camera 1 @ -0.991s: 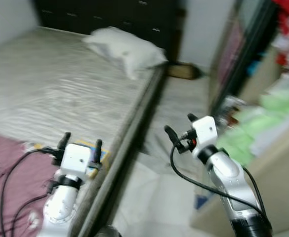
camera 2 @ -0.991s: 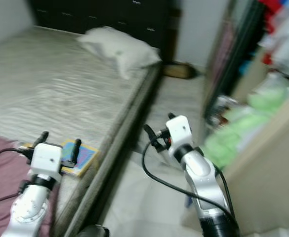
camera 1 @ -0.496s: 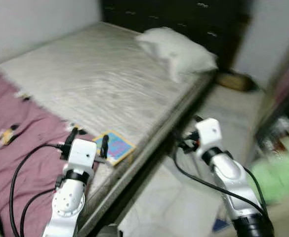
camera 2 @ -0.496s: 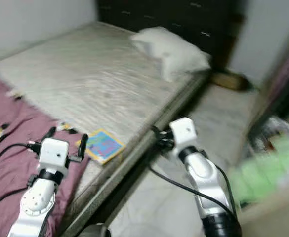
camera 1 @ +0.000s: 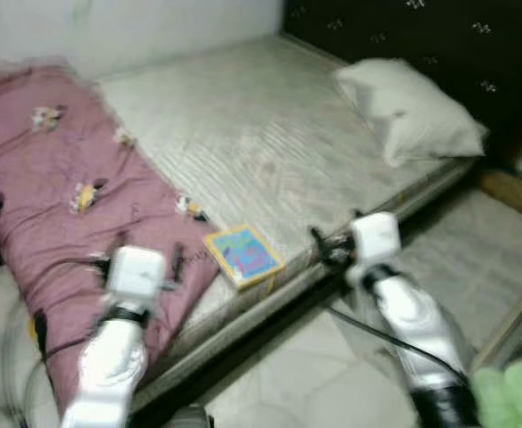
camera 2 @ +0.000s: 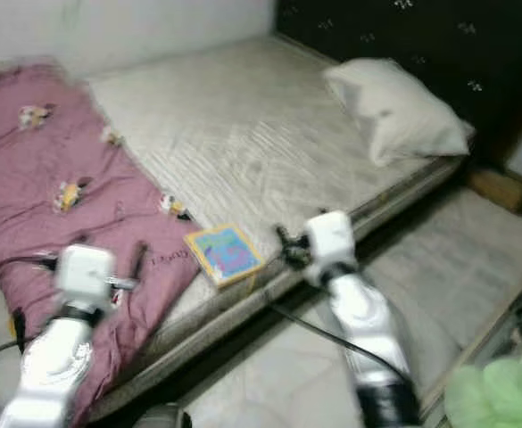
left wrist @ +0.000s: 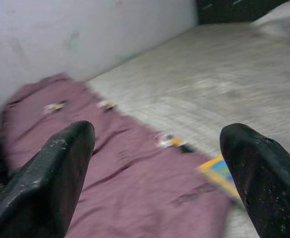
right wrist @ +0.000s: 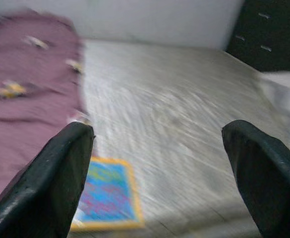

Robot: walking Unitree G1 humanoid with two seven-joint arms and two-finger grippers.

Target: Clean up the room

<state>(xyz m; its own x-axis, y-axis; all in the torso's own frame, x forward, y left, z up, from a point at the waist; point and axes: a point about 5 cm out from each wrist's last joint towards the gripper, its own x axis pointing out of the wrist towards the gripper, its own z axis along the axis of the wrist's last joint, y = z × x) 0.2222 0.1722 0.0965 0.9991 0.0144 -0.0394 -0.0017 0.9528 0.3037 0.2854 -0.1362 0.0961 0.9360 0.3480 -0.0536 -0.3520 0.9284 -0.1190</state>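
Observation:
A colourful book (camera 1: 243, 256) with a yellow border lies near the front edge of the bed's bare mattress (camera 1: 243, 134). A purple blanket (camera 1: 64, 178) with small printed figures is spread over the left part of the bed. My left gripper (camera 1: 149, 250) hovers open over the blanket's edge, left of the book (left wrist: 219, 173). My right gripper (camera 1: 332, 234) is open and empty at the mattress edge, just right of the book (right wrist: 105, 201). The picture is blurred.
A white pillow (camera 1: 412, 120) rests against the dark headboard (camera 1: 421, 27) at the back right. Pale floor (camera 1: 332, 383) runs along the bed's right side. A brown object (camera 1: 510, 187) lies by the headboard, and green cloth (camera 1: 510, 397) sits at the bottom right.
The camera has swung left: the shelves on the right have gone out of view and the purple blanket has come in. Both grippers stay open in front of me.

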